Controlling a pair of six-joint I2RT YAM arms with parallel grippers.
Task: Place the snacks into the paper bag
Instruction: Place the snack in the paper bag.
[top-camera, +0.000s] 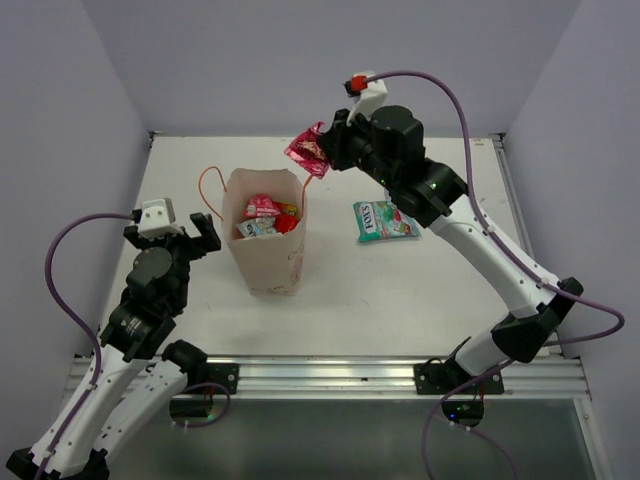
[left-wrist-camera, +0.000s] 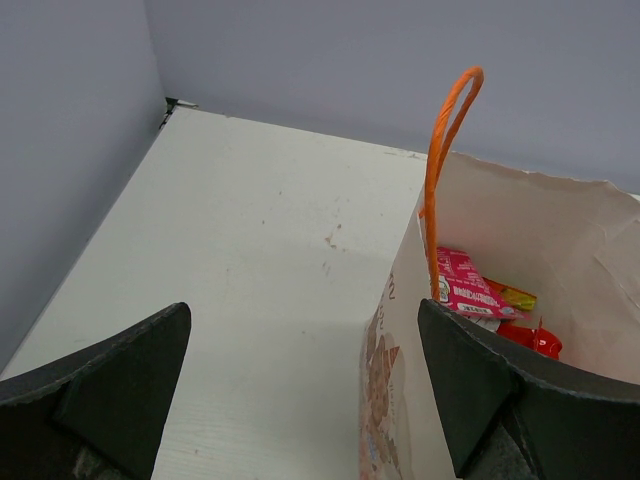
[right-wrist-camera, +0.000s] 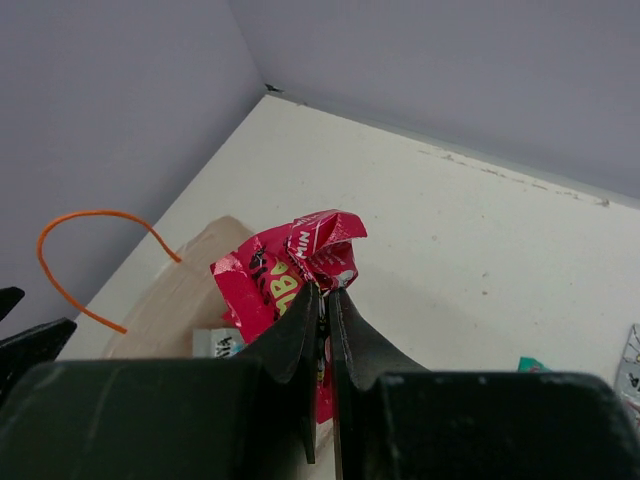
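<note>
**Grip state.** The right claw (top-camera: 322, 152) is closed on a red packet (top-camera: 306, 150), pinching it by one crumpled edge. In the right wrist view the two fingers meet with only foil between them. We hold the packet in the air, just behind the far right corner of the paper bag (top-camera: 268, 262) and not yet over its mouth. The left claw (top-camera: 192, 236) stands wide open and holds nothing. It sits high over the table (top-camera: 400, 290), just beside the bag's left wall. We cannot tell whether it touches the paper.

**Step in hand.** We judge this to be the carry of one snack to the bag. The next move calls for bringing the packet over the open mouth, clear of the thin orange handle (left-wrist-camera: 440, 150), and only then parting the fingers. The bag looks light, so a brush against its rim could tip it.

**Appearance.** The red packet is shiny and creased, with yellow-green lettering. The bag stands upright with its mouth open, in cream paper with a pinkish print low on the front. Several packets (top-camera: 262, 214) already lie inside, pink and red among them. One teal packet (top-camera: 385, 222) lies flat on the table to the right, well apart from the bag. We therefore judge the task to be near its end.
</note>
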